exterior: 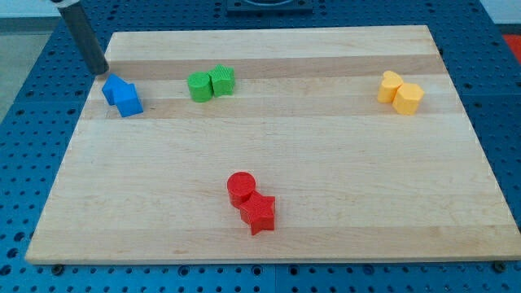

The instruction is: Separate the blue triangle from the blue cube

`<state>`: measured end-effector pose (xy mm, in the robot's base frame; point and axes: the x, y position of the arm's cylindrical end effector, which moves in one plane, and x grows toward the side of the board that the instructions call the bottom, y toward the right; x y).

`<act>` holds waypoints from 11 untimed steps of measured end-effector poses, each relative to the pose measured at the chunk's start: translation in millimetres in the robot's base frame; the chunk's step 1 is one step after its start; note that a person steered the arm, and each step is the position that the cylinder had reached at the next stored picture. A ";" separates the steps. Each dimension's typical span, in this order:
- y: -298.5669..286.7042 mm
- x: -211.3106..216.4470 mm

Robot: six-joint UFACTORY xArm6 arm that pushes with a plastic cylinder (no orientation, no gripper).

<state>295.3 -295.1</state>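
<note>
My tip (102, 72) sits just to the upper left of the blue pair, almost touching the blue triangle (116, 88), which presses against the blue cube (129, 101) near the wooden board's (269, 163) left edge; I have no jaws to open or close, only this bare rod. I judge I am placed behind the triangle so a push can slide it off the cube, though from this corner the shove may carry both blocks together. Measured from the blue pair, the green blocks (211, 83) lie to the right, the yellow blocks (400, 92) far right, and the red blocks (251, 203) well below.
</note>
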 end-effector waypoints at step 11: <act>5.2 120.0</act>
